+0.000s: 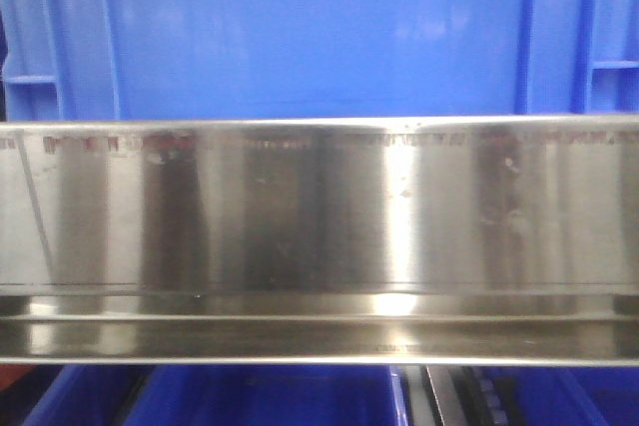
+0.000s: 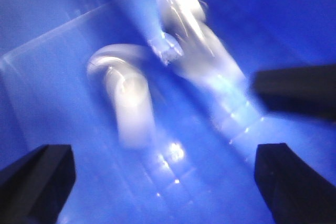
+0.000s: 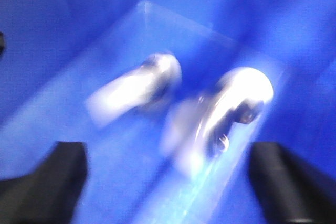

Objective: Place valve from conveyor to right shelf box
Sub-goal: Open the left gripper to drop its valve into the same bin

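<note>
Both wrist views look down into a blue box (image 2: 47, 108) (image 3: 63, 30). Two blurred silver-and-white valves lie on its floor. The left wrist view shows one valve (image 2: 128, 98) at the centre and another (image 2: 194, 40) further up. In the right wrist view, one valve (image 3: 134, 90) lies left of centre and another (image 3: 226, 114) lies to the right. My left gripper (image 2: 165, 182) is open above the floor, holding nothing. My right gripper (image 3: 165, 182) is open too, its jaws empty, with the right-hand valve just ahead of them. The conveyor is out of view.
The front view is filled by a blue box wall (image 1: 300, 27) above a shiny steel shelf rail (image 1: 319, 236), with more blue bins (image 1: 220, 396) below. A dark bar (image 2: 294, 93) juts in from the right in the left wrist view.
</note>
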{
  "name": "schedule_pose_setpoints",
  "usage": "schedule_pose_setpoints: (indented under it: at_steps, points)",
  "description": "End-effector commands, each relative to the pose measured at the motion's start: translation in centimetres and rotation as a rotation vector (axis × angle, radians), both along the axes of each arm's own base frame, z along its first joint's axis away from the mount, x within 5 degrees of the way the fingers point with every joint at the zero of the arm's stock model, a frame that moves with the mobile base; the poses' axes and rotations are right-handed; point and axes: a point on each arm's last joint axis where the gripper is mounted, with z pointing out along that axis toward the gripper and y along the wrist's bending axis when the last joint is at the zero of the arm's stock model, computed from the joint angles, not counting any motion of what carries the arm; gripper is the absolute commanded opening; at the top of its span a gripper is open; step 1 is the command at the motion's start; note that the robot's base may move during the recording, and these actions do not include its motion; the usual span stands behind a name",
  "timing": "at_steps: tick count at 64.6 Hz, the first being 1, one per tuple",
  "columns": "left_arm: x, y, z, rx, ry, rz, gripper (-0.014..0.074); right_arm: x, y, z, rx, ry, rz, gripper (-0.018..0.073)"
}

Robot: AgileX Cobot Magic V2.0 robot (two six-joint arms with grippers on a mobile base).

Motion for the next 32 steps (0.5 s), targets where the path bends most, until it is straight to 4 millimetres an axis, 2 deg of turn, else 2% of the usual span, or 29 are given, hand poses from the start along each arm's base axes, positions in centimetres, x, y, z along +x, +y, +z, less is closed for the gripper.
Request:
schedule_pose_setpoints:
  at_steps: [1, 8, 13, 15, 22, 28, 32]
  points:
    - [-1.8, 0.7, 2.7, -0.048, -0.077, -0.003, 0.0597, -1.9, -1.2, 3.2, 0.045, -0.100, -0.002, 0.0242]
    - [-3.6, 1.7, 5.0, -0.078, -0.138, -0.003, 0.0549, -4.1, -2.4, 5.7, 0.083, -0.169, -0.003, 0.0026]
    - [-5.1, 2.6, 6.6, -0.086, -0.193, 0.001, 0.0442, -5.9, -3.4, 7.4, 0.105, -0.223, -0.005, -0.0123]
    - [-5.8, 3.0, 7.3, -0.087, -0.218, 0.004, 0.0372, -6.7, -3.9, 8.2, 0.112, -0.245, -0.007, -0.0168]
    - [-8.0, 4.4, 9.3, -0.092, -0.288, 0.013, 0.0122, -9.0, -5.5, 9.8, 0.134, -0.298, -0.017, -0.0158]
    - [-9.7, 5.5, 10.5, -0.087, -0.328, 0.023, -0.0100, -10.8, -6.8, 10.0, 0.146, -0.334, -0.035, -0.0158]
    - [-10.9, 6.5, 11.1, -0.076, -0.349, 0.055, -0.0111, -12.0, -7.7, 9.6, 0.131, -0.359, -0.049, -0.0158]
